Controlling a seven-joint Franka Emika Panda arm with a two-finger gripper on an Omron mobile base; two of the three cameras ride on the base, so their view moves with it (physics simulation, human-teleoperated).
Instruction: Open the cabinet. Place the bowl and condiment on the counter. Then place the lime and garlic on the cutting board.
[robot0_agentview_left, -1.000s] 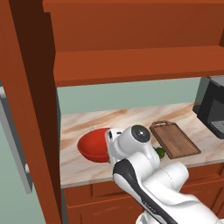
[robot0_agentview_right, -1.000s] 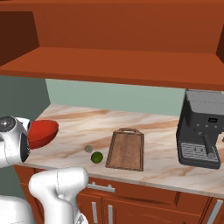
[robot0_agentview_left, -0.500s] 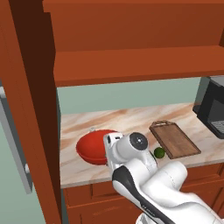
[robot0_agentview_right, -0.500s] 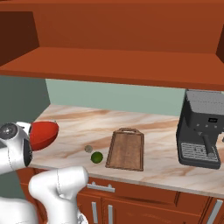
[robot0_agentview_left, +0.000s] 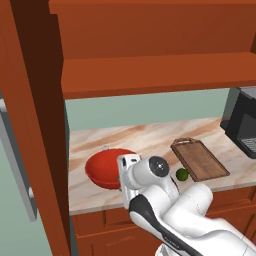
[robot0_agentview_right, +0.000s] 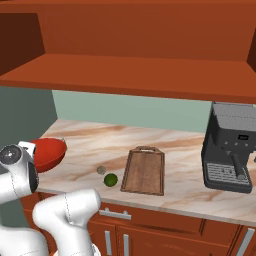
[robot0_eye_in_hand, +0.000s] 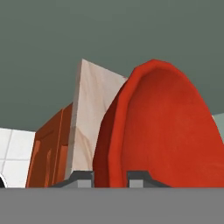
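Just above the counter (robot0_agentview_left: 150, 137), toward its left end, the red bowl (robot0_agentview_left: 102, 166) is held tilted, and the gripper (robot0_eye_in_hand: 109, 178) has its two fingertips (robot0_eye_in_hand: 83, 177) pinched on the bowl's rim, one on each side of the wall, as the hand view shows. From the left base view the arm's white wrist covers the bowl's right edge. To the right, near the counter's front edge, the lime (robot0_agentview_right: 110, 179) lies just left of the cutting board (robot0_agentview_right: 145, 170), not on it, and the garlic (robot0_agentview_right: 101, 170) sits just beside the lime, slightly behind and to its left. A dark coffee machine (robot0_agentview_right: 232, 152) stands at the counter's right end. Above, the cabinet (robot0_agentview_left: 150, 45) is open, its door (robot0_agentview_left: 22, 125) swung out on the left with the grey bar handle facing outward.
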